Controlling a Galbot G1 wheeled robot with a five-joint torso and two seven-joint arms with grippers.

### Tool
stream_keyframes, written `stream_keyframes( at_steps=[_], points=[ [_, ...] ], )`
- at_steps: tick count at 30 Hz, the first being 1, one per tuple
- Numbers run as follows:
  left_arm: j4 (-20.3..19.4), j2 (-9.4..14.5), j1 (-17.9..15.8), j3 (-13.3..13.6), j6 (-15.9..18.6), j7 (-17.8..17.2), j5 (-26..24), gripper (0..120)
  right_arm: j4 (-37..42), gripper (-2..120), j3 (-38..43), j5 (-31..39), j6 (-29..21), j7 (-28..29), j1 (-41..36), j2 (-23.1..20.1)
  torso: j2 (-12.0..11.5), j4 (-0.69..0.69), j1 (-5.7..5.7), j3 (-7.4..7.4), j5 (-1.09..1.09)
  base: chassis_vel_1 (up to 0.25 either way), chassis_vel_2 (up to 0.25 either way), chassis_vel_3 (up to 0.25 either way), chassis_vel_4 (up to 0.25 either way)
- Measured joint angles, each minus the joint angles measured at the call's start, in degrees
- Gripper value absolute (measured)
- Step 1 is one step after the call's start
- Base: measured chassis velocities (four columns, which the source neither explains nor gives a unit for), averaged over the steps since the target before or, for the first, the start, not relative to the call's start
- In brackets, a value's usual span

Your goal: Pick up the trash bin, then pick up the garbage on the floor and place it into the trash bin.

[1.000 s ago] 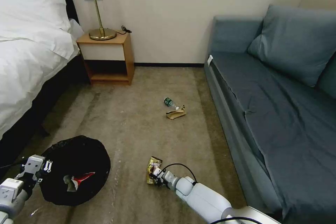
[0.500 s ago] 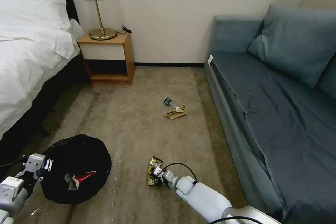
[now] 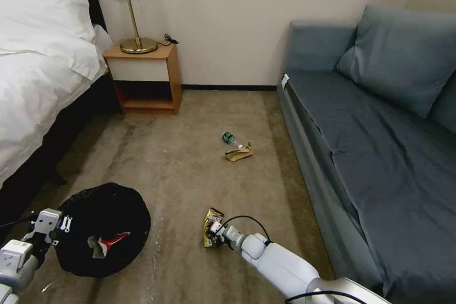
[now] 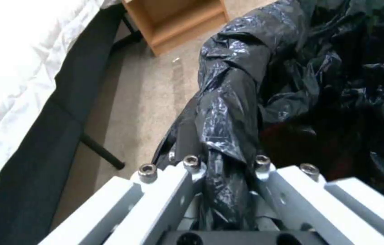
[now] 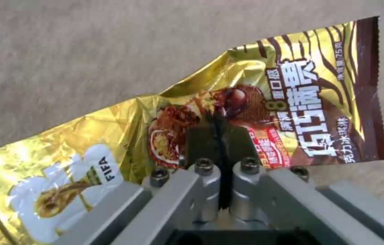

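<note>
Both end effectors clamped — left [image 4: 226,190] on trash bin [image 3: 102,228] rim, right [image 5: 221,136] mid-wrapper [image 5: 246,102] — open carpet [image 3: 190,152] ahead.

A bed [image 3: 33,71] lies at far left, a nightstand [image 3: 145,78] beside it against the back wall, a lamp [image 3: 135,9] on top. A sofa [image 3: 380,152] fills the right. On the carpet between, a bottle [image 3: 230,139] touches crumpled paper [image 3: 239,153]. Nearer, the bin [image 3: 102,228] sits left with a wrapper [image 3: 108,241] inside; a snack wrapper [image 3: 211,228] lies to its right.
</note>
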Motion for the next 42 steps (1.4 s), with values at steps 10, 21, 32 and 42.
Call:
stream_keyframes(
  at_steps=[10, 21, 32, 42],
  points=[
    [0.54, 0.24, -2.68, 1.99, 1.0, -0.24, 0.53, 3, 11.63, 0, -1.95, 1.52, -1.29, 1.91, 1.16, -5.09, 0.0, 0.0, -0.01, 0.0, 0.01, 0.0, 0.0, 0.0, 0.0],
    [2.39, 1.62, -9.19, 7.26, 2.68, -1.37, 1.48, 3, 35.28, 0, -8.14, 12.39, -7.41, 4.86, 5.99, -12.42, 0.01, 0.0, -0.01, 0.0, 0.0, 0.0, 0.0, 0.0, 0.0],
    [4.89, 1.11, -13.87, 11.32, 3.04, -1.95, 1.48, 3, 44.43, 0, -13.08, 20.29, -10.71, 6.05, 10.15, -9.67, 0.01, 0.02, -0.01, 0.0, -0.01, 0.0, 0.0, 0.0, 0.0],
    [6.06, 1.0, -15.41, 12.51, 3.05, -2.06, 0.68, 3, 40.26, 0, -16.7, 20.74, -8.21, 7.7, 11.64, -4.12, 0.01, 0.01, -0.01, 0.0, 0.0, 0.0, 0.0, 0.0, 0.0]
  ],
)
